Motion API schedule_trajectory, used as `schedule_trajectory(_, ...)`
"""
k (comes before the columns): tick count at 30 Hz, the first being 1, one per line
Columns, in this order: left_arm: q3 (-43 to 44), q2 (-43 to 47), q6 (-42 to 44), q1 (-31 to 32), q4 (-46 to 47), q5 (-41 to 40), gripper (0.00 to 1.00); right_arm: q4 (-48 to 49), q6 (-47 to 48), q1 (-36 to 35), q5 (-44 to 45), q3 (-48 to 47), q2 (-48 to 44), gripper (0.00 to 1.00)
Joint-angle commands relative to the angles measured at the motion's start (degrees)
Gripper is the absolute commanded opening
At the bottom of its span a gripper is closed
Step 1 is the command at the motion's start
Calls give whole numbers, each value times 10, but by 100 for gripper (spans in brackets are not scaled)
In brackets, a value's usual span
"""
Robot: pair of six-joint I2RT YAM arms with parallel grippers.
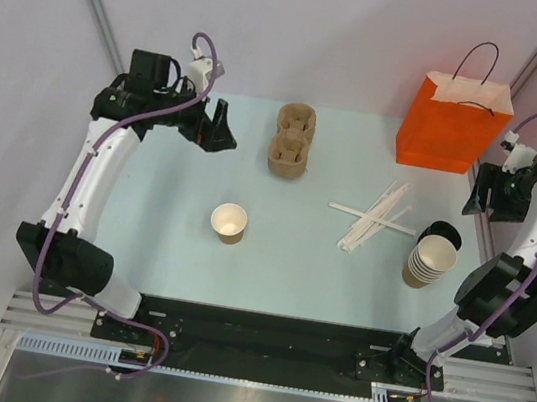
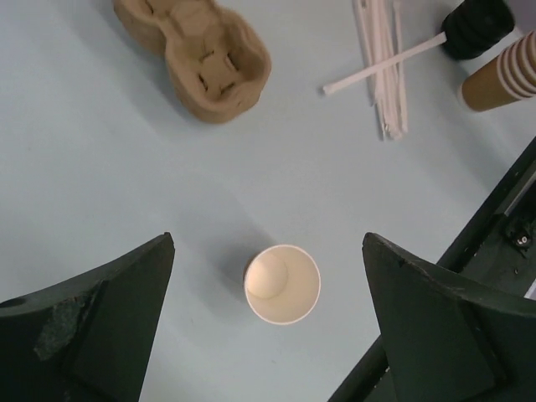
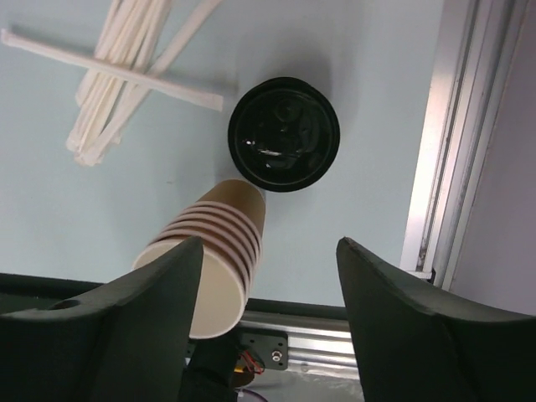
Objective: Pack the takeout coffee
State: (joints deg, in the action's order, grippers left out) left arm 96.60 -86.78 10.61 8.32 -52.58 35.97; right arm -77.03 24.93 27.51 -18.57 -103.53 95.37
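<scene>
Tan paper cup [image 2: 282, 284] stands upright and lidless on the table [image 2: 100, 167], straight below my left gripper [image 2: 268, 243], whose jaws hang spread wide. Its black lid [image 3: 285, 134] lies well apart, beside the stack of cups [image 3: 213, 251] under my right gripper [image 3: 268, 243], likewise spread and holding nothing. I judge the cup light and easily crushed, so I'd pinch it gently across the wall just below the rolled rim, where it's stiffest.

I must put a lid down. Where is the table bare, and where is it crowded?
Bare: the strip between the single cup and the stirrers, and left of that cup. Crowded: the right side, around the cup stack and black lid.
</scene>
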Motion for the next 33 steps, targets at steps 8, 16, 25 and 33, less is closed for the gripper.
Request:
schedule_trajectory(8, 56, -27, 22, -3, 45, 97, 100, 130, -37, -13, 85, 80, 44, 54)
schedule_trajectory(16, 132, -91, 51, 0, 20, 64, 100, 170, -9, 17, 91, 156, 60, 44)
schedule_trajectory(25, 114, -83, 68, 19, 16, 36, 100, 198, -7, 29, 64, 161, 104, 42)
schedule_trajectory(33, 111, -73, 78, 35, 10, 17, 99, 202, -17, 26, 27, 151, 133, 42)
